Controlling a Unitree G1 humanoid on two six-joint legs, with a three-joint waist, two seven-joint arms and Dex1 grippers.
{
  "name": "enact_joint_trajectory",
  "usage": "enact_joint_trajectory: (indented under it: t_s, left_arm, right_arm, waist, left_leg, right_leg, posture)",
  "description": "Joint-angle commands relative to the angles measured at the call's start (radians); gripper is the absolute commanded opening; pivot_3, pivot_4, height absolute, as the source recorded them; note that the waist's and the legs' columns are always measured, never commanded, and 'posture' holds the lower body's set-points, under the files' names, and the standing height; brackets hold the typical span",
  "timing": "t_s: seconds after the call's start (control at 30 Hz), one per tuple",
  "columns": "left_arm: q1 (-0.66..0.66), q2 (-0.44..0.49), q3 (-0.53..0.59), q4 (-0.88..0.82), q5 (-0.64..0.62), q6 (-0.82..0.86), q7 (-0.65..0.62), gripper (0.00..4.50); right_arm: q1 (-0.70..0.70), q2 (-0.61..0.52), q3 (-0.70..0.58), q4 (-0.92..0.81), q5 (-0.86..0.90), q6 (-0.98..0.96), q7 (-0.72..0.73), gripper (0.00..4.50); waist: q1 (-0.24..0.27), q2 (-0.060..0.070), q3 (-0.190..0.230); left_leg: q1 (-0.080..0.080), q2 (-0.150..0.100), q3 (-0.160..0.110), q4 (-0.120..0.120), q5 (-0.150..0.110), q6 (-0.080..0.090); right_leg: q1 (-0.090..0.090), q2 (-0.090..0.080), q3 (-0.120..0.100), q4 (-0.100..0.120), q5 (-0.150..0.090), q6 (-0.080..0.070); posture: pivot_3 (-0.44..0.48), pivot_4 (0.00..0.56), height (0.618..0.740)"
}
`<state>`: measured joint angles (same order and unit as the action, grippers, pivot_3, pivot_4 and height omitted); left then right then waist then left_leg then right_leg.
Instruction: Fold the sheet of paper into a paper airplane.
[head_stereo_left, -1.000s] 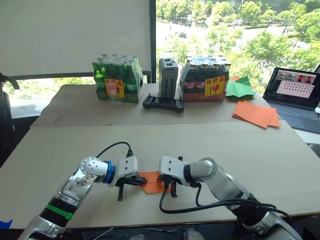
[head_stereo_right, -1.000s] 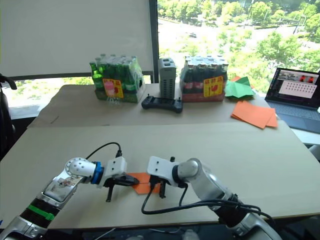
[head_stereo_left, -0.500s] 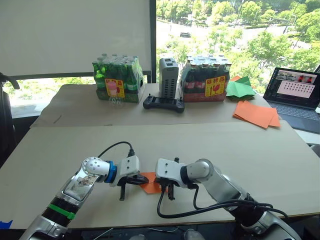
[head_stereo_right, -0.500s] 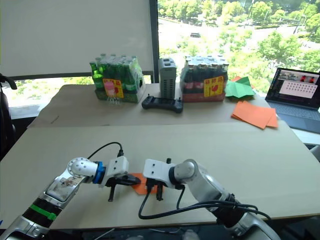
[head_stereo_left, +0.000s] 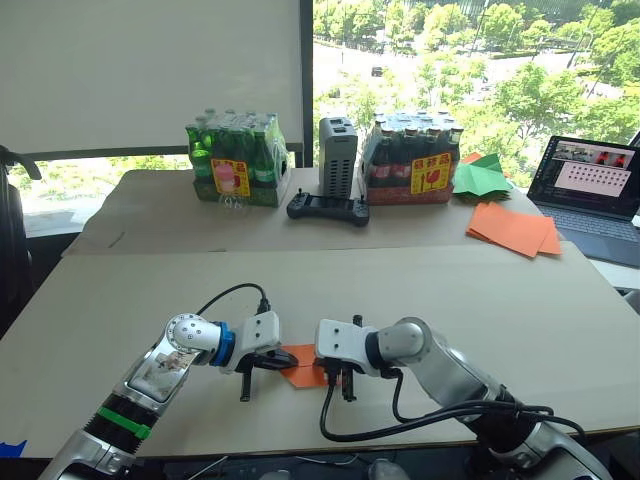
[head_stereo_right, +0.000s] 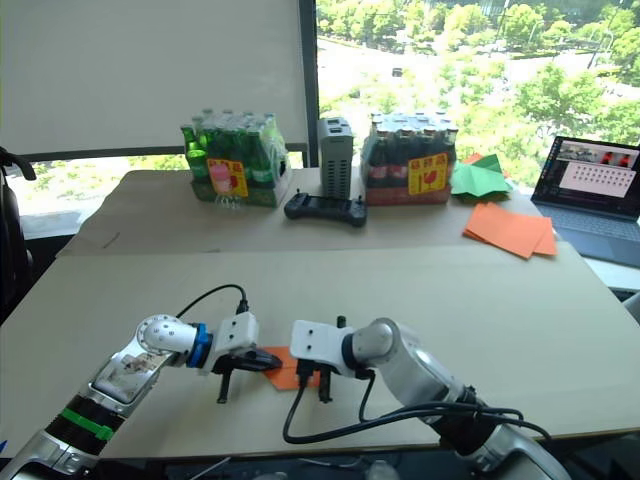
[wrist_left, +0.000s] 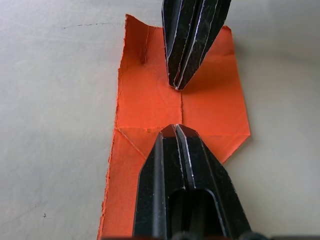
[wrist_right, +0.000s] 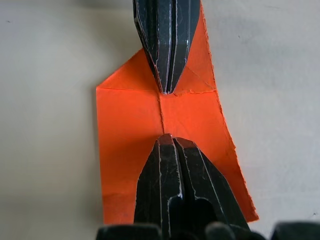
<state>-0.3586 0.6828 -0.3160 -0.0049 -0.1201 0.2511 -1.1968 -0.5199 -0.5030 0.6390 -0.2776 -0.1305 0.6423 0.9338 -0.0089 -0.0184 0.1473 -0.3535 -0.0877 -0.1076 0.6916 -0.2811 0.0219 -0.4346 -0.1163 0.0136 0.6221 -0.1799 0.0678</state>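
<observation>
Apparently pinning the sheet of paper (wrist_left: 150, 95) flat on the desk (head_stereo_left: 420, 290), left tool (wrist_left: 179, 127) and right tool (wrist_right: 166, 137) press closed tips along its centre crease.

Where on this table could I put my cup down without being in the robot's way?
Bare tabletop lies between the creased orange sheet of paper and the stack of flat orange sheets. The far edge is crowded: green bottle pack, black controller, dark bottle pack.

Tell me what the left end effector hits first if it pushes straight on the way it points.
Likely the orange paper and the tabletop, right under the tips of the left end effector. Only a narrow gap shows; depth is unclear.
</observation>
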Motion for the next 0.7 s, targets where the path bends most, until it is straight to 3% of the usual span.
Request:
enact_joint_trajectory:
  t_s: [0.03, 0.7]
  left_arm:
    - [0.022, 0.024, -0.037, 0.036, 0.047, 0.028, -0.008, 0.0]
    - [0.022, 0.031, -0.041, 0.036, 0.049, 0.025, -0.006, 0.0]
  right_arm:
    - [0.045, -0.055, 0.017, 0.053, -0.022, 0.076, 0.016, 0.03]
    - [0.109, -0.155, -0.035, 0.004, -0.002, 0.13, 0.035, 0.03]
  waist:
    - [0.0, 0.0, 0.0]
    - [0.015, 0.002, -0.001]
  left_leg:
    - [0.0, 0.0, 0.0, 0.0, 0.0, 0.0]
    - [0.002, 0.0, -0.002, -0.001, -0.002, 0.003]
  right_leg:
    - [0.0, 0.0, 0.0, 0.0, 0.0, 0.0]
    - [0.01, -0.001, -0.003, -0.011, -0.001, 0.001]
  posture:
    - [0.0, 0.15, 0.699]
    - [0.0, 0.15, 0.699]
